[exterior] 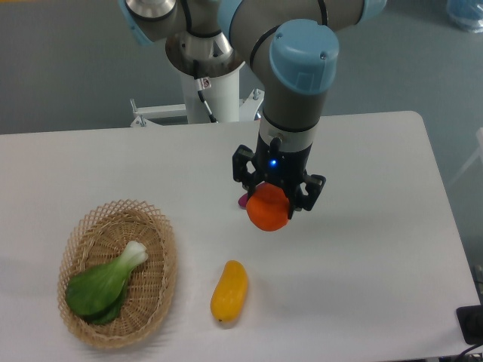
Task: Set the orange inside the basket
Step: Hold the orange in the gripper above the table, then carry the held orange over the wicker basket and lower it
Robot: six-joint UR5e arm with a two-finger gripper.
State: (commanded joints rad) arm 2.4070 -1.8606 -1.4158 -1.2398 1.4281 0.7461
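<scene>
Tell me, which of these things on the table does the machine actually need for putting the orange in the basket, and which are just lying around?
Needed for the job:
- orange, held in the end effector
- basket, to the left

Just lying about:
- leafy green vegetable, inside the basket
- yellow-orange fruit
- small purple-red fruit, mostly hidden behind the orange

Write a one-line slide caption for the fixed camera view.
Gripper holds the orange above the table, right of the basket.

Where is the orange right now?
The orange is held in the gripper near table centre, right of the basket, above the small purple-red fruit.
</scene>
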